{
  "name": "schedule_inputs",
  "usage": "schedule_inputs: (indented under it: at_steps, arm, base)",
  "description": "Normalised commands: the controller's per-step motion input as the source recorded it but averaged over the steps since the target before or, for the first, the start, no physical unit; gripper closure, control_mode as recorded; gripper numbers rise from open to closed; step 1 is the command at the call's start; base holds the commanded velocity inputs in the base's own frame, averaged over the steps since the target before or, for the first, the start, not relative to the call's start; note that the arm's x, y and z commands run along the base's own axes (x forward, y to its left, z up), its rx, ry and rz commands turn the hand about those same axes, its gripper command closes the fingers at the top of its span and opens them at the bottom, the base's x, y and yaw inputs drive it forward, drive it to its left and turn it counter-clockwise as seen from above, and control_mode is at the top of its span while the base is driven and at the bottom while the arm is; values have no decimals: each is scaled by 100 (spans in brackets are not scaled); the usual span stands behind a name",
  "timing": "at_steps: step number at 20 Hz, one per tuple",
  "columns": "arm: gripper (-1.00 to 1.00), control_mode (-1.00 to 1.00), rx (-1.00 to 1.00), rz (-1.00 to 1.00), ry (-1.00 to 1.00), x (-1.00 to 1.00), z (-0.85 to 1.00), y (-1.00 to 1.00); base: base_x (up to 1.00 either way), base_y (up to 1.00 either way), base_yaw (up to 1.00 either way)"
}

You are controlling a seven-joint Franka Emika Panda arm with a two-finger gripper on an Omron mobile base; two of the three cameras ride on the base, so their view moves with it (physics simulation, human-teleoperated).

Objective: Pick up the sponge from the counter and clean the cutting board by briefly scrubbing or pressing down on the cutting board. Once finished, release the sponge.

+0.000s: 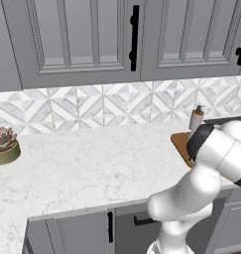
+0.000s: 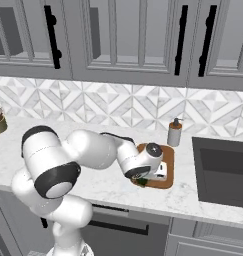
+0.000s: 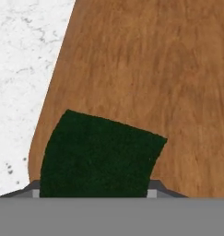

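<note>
I see the sponge [image 3: 97, 156] lying dark-green face up on the cutting board [image 3: 150, 69], near its rounded corner by the white counter [image 3: 21, 60]. It sits directly between my gripper [image 3: 94, 191] jaws, which look closed on its sides, short side spanning them, so pressing means pushing straight down.

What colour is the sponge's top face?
Dark green; the sponge shows best in the hand view.

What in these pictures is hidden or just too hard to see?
- Sponge: its lower part in the hand view is cut off at the bottom.
- Cutting board: mostly behind the arm in the left base view.
- Soap bottle: any label too small to read.
</note>
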Motion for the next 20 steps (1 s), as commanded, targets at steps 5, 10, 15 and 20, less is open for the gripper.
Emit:
schedule_inputs:
  at_steps: [5,10,15,20]
  arm:
    - [100,-100,1,0,0,-5,-1,-37]
    - [100,-100,0,0,0,20,0,-52]
    - [100,-100,0,0,0,17,0,-54]
    - [100,-100,0,0,0,8,-8,-61]
  base:
    - [0,0,0]
    - [0,0,0]
    - [0,0,0]
    - [0,0,0]
